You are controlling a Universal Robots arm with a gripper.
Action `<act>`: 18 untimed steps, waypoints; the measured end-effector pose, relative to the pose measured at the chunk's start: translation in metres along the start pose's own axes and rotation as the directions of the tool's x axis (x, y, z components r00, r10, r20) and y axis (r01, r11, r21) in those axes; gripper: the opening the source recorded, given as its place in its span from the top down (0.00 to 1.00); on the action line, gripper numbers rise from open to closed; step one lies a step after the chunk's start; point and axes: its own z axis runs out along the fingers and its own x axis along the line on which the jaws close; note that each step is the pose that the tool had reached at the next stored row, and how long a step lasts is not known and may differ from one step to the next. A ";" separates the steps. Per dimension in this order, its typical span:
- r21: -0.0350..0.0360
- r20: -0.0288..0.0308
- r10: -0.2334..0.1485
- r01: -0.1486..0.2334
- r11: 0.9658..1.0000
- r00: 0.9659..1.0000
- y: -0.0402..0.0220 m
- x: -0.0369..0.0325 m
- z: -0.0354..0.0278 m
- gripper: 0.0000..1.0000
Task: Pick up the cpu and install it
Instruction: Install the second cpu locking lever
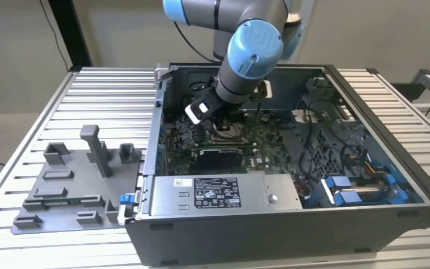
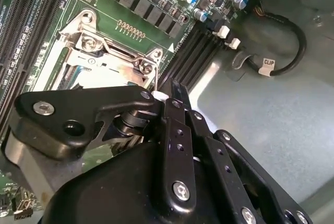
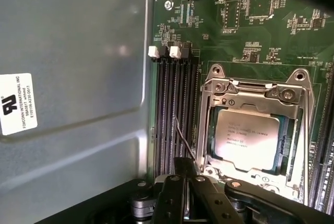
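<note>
Cpu [image 3: 247, 139] sits in the socket [image 3: 254, 130] on the motherboard [image 3: 250, 20], inside the case [image 1: 394, 224]. My gripper [image 3: 183, 179] hovers at the socket edge by the thin lever [image 3: 183, 139]; its jaws are closed. Risk: snagging the lever or frame, tilting the chip onto pins. Chip: flat, pale silver, small print, looks level.

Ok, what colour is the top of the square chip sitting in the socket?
Pale silvery-white metal: the small flat square cpu in the metal-framed socket, best in the first wrist view.
</note>
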 end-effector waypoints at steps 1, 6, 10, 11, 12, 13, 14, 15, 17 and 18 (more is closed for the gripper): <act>0.000 0.000 0.000 0.000 1.000 1.000 0.0005 -0.0002 0.0003 1.00; 0.000 0.000 0.000 0.000 1.000 1.000 0.0030 -0.0007 0.0007 1.00; 0.000 0.000 0.000 0.000 1.000 1.000 0.0035 -0.0009 0.0011 1.00; 0.000 0.000 0.000 0.000 1.000 1.000 0.0038 -0.0011 0.0012 1.00; 0.000 0.000 0.000 0.000 1.000 1.000 0.0040 -0.0014 0.0012 1.00; 0.000 0.000 0.000 0.000 1.000 1.000 0.0042 -0.0017 0.0012 1.00; 0.000 0.000 0.000 0.000 1.000 1.000 0.0045 -0.0021 0.0011 1.00; 0.000 0.000 0.000 0.000 1.000 1.000 0.0051 -0.0024 0.0012 1.00; 0.000 0.000 0.000 0.000 1.000 1.000 0.0066 -0.0031 0.0010 1.00; 0.000 0.000 0.000 0.000 1.000 1.000 0.0075 -0.0034 0.0010 1.00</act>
